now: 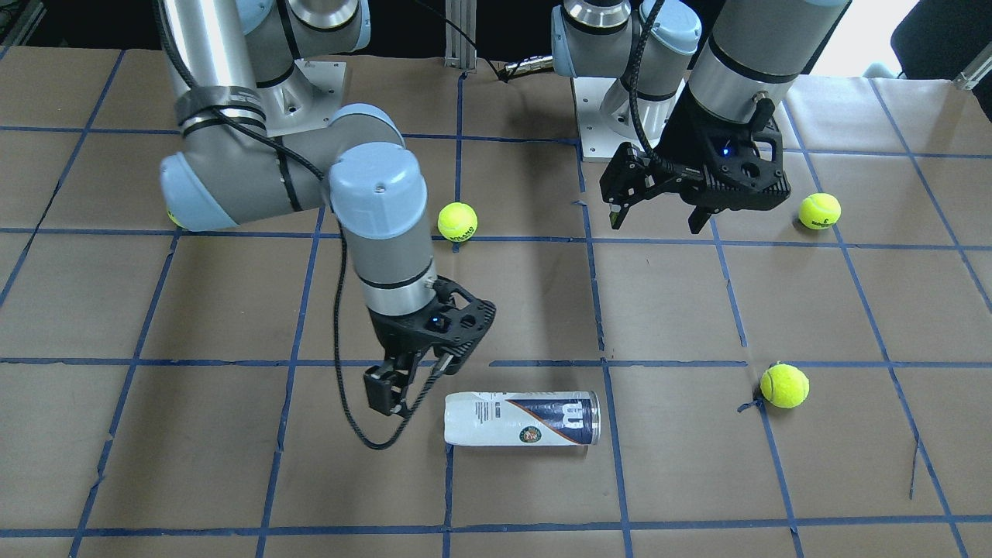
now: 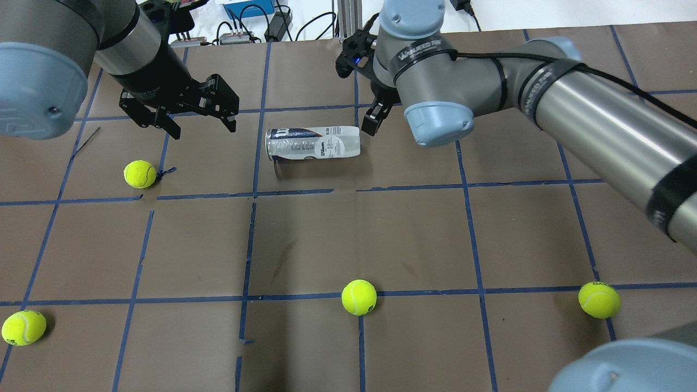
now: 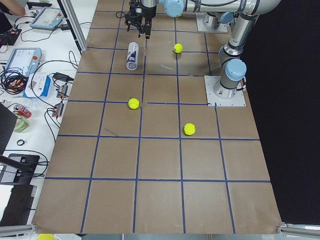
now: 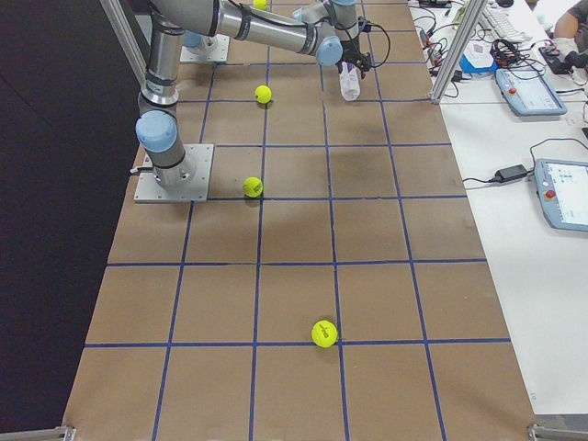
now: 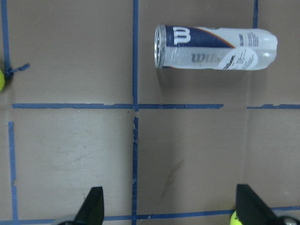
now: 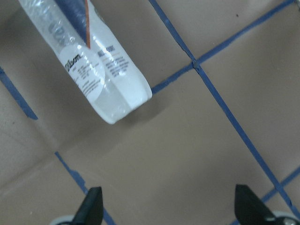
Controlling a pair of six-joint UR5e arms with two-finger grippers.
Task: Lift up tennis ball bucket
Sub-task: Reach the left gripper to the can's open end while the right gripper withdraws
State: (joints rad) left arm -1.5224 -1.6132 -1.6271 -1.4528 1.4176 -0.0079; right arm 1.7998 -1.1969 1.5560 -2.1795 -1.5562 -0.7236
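The tennis ball bucket (image 2: 313, 144) lies on its side on the brown table, a clear can with a white label and a navy band. In the front view the bucket (image 1: 521, 418) is empty and flat on the paper. My right gripper (image 1: 395, 403) is open and hovers just beside the can's closed white end, not touching it. The right wrist view shows that end (image 6: 117, 93) above the open fingers (image 6: 91, 206). My left gripper (image 2: 204, 129) is open and empty, off to the side of the can's metal-rimmed mouth (image 5: 160, 47).
Several yellow-green tennis balls lie loose: one near the left gripper (image 2: 140, 174), one mid-table (image 2: 359, 297), one near right (image 2: 599, 299), one near left (image 2: 23, 328). Blue tape lines grid the table. Cables and devices sit beyond the far edge (image 2: 239, 32).
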